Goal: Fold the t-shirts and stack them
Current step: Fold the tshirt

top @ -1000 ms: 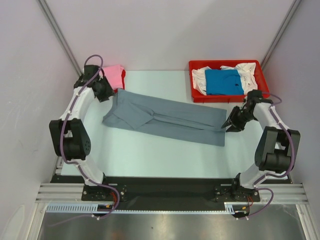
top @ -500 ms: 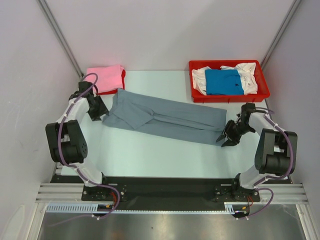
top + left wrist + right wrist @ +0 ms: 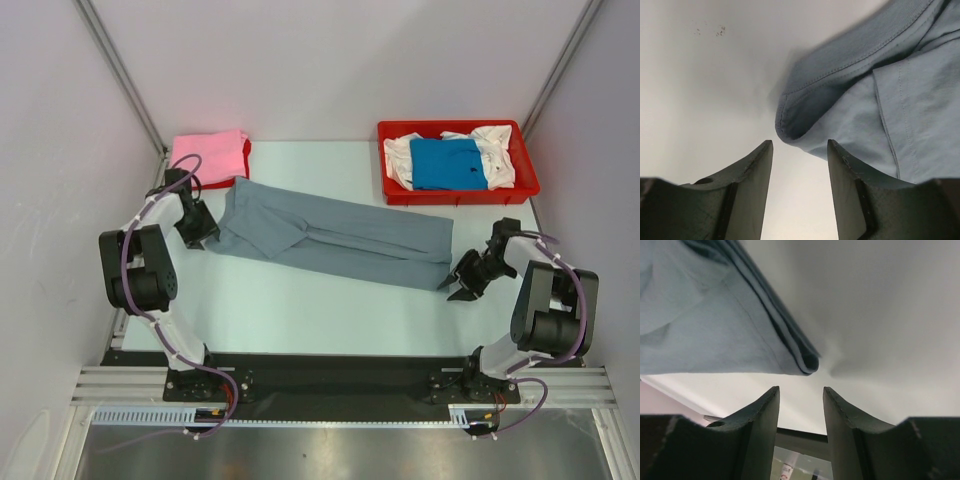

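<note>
Your grey t-shirt (image 3: 335, 240) lies on the table (image 3: 300, 315) as 1 long narrow band; it slants from the far left, just beside the folded pink t-shirt (image 3: 210, 155), to the near right, short of the red tray (image 3: 455, 197). The cloth has not shifted over the last second. What has changed is your arms: a second ago the left one was up by the pink t-shirt and the right one sat level with the band's right end; both have since swung toward the near edge, and each now sits at 1 near corner of the band.

The left gripper (image 3: 800, 146) stands open with nothing between its jaws; the rounded left corner of the cloth lies just ahead of the gap, not yet in it. The right gripper (image 3: 800, 390) is likewise open and empty; the layered right corner sits just beyond its tips.

I judge that you are lined up for the crosswise fold; neither corner is pinched yet, so ease forward before closing. The blue t-shirt (image 3: 445, 162) and white t-shirt (image 3: 495, 140) wait in the tray, so most of the task is left.
</note>
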### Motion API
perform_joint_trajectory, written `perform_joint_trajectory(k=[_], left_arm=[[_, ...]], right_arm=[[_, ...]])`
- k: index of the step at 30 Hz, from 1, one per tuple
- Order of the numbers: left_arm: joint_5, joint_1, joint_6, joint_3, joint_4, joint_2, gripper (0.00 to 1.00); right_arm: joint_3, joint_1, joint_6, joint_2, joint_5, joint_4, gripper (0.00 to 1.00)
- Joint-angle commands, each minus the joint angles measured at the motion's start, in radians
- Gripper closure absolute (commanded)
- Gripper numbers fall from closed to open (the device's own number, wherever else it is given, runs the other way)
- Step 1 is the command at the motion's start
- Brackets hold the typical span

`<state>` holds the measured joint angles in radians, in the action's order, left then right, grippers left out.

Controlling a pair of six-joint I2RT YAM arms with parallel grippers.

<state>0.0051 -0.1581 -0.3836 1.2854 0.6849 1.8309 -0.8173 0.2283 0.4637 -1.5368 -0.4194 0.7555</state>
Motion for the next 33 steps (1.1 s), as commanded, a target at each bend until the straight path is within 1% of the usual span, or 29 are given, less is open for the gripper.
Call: perform_joint_trajectory(k=[1, 13, 15, 18, 23, 26, 29, 30, 32, 33], left_arm=[[-0.027, -0.014, 0.018, 0.015, -0.016, -0.007, 0.47], [-0.013, -0.018, 0.015, 0.006, -0.044, 0.021, 0.5], [0.011, -0.018, 0.017, 0.015, -0.045, 0.037, 0.54], [0.016, -0.018, 0.018, 0.019, -0.044, 0.05, 0.57], [0.021, -0.018, 0.02, 0.006, -0.056, 0.048, 0.6], [0.024, -0.02, 0.022, 0.008, -0.061, 0.053, 0.65], [0.027, -0.02, 0.022, 0.006, -0.064, 0.057, 0.75], [0.029, -0.021, 0.023, 0.006, -0.064, 0.059, 0.82], [0.029, -0.023, 0.023, 0.003, -0.065, 0.059, 0.9], [0.03, -0.023, 0.025, 0.002, -0.067, 0.06, 0.97]], right_arm=[[-0.014, 0.022, 0.01, -0.008, 0.016, -0.039, 0.54], [-0.037, 0.023, 0.036, -0.052, 0.022, -0.062, 0.53], [-0.048, 0.023, 0.038, -0.066, 0.027, -0.065, 0.53], [-0.062, 0.023, 0.044, -0.075, 0.03, -0.064, 0.53], [-0.08, 0.023, 0.052, -0.1, 0.031, -0.054, 0.54], [-0.075, 0.023, 0.058, -0.108, 0.033, -0.061, 0.58], [-0.066, 0.023, 0.059, -0.103, 0.033, -0.058, 0.67], [-0.063, 0.023, 0.059, -0.097, 0.031, -0.058, 0.76], [-0.049, 0.023, 0.062, -0.091, 0.033, -0.059, 0.85], [-0.046, 0.023, 0.061, -0.085, 0.03, -0.059, 0.91]])
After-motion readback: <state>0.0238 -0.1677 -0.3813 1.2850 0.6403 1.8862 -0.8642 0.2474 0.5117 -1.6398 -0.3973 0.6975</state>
